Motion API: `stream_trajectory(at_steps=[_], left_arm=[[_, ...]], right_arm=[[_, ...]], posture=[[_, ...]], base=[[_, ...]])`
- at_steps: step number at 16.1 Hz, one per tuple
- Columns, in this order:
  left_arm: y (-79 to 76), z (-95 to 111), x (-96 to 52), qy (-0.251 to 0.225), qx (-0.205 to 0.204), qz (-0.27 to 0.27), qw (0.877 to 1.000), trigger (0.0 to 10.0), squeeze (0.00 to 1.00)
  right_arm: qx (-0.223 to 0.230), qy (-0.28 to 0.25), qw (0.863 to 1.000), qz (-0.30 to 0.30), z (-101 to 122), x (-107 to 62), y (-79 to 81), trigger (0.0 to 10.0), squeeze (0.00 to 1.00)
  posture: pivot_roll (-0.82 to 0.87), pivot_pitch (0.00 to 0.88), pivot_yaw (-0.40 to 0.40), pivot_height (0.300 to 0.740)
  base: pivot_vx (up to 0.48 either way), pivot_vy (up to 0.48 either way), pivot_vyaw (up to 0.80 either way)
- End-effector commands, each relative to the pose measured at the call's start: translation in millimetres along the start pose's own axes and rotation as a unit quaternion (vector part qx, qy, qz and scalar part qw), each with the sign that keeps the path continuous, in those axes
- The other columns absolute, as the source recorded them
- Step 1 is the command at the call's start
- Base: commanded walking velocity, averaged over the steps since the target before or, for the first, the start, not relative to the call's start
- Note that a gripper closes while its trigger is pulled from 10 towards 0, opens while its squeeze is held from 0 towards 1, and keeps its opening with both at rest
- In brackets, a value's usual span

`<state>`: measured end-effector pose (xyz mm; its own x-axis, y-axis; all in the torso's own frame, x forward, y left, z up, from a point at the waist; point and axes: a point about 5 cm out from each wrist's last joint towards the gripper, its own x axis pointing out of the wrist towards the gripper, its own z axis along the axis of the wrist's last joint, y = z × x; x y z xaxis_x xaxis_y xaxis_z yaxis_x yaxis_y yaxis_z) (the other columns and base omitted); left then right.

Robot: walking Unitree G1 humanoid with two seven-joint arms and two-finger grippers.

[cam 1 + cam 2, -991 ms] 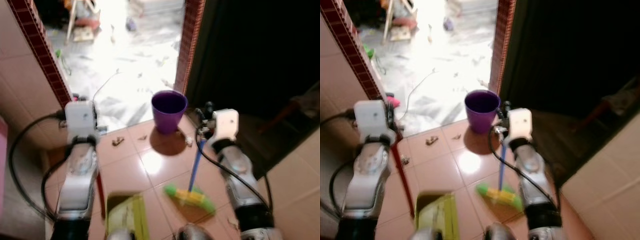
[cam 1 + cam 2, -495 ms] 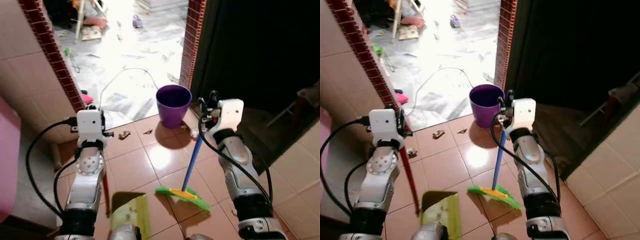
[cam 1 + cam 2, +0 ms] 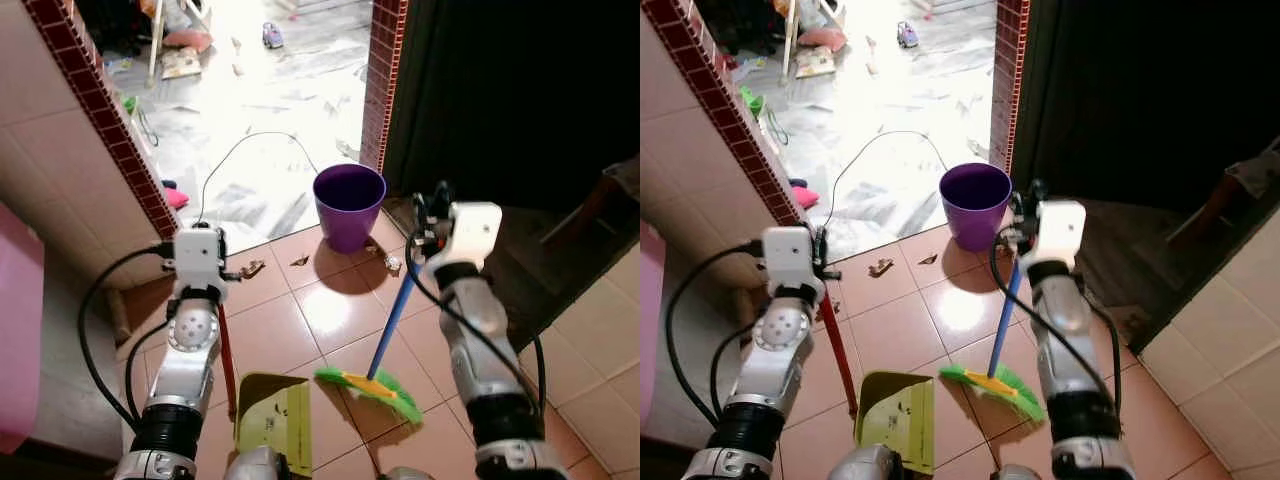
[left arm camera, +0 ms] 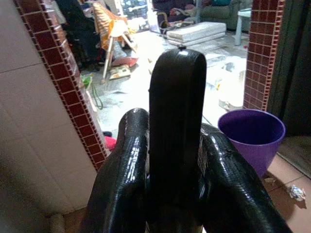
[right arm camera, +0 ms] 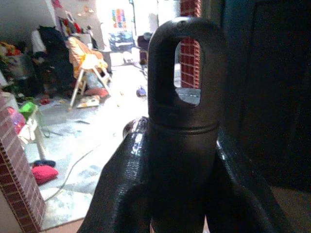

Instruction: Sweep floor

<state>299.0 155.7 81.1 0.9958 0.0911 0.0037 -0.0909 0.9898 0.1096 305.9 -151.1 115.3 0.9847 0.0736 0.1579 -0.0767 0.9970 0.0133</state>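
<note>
A terracotta tiled floor (image 3: 270,335) runs up to a doorway edged with red brick trim, and beyond it lies a bright marble floor strewn with litter, a thin cable and a pink object by the wall. To the right of the doorway the space is dark.

On the left, the left pincer (image 4: 171,160) is closed around the black top of the dustpan's handle, its 2 fingers (image 4: 127,165) pressed against either side of it. From the head views the red handle (image 3: 837,352) slopes down from that pincer to the yellow-green dustpan (image 3: 274,436), which sits on the tiles near the robot's feet with its open mouth toward the broom head.

Small scraps of debris (image 3: 249,269) lie on the tiles near the threshold. Just past them a purple bucket (image 3: 349,205) stands upright at the doorway, with a crumpled white scrap (image 3: 393,264) beside its base.

On the right, the right pincer (image 5: 181,160) grips the black end cap of the broom, which has a hanging hole through it. The blue broom handle (image 3: 391,322) slants down and leftward to the green and yellow broom head (image 3: 369,390), resting on the tiles just beside the dustpan.
</note>
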Motion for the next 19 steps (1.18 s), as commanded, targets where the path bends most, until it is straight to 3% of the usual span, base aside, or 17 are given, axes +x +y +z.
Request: stream_trajectory(at_steps=[1, 6, 12, 19], left_arm=[[2.0, -8.4, -1.9, 0.014, 0.015, -0.007, 1.000, 10.0, 0.00], [5.7, -18.6, -8.1, 0.023, 0.007, 0.008, 1.000, 10.0, 0.00], [1.1, -8.1, 0.5, 0.002, -0.008, 0.013, 1.000, 10.0, 0.00], [-4.5, -10.7, -2.2, 0.004, -0.016, 0.012, 1.000, 10.0, 0.00]], right_arm=[[0.001, 0.013, 1.000, -0.003, -8.2, -4.4, 1.0, 10.0, 0.00], [-0.003, 0.028, 1.000, 0.003, -15.2, -5.6, -0.3, 10.0, 0.00], [-0.007, 0.020, 1.000, 0.019, -11.9, 6.0, 3.3, 10.0, 0.00], [-0.011, 0.023, 0.999, 0.020, -14.5, 4.0, 0.6, 10.0, 0.00]], posture=[[-0.11, 0.000, 0.104, 0.740], [-0.09, 0.000, 0.068, 0.740], [-0.08, 0.000, 0.055, 0.740], [-0.09, 0.000, 0.053, 0.740]], base=[[0.000, 0.000, 0.00], [0.000, 0.000, 0.00], [0.000, 0.000, 0.00], [0.000, 0.000, 0.00]])
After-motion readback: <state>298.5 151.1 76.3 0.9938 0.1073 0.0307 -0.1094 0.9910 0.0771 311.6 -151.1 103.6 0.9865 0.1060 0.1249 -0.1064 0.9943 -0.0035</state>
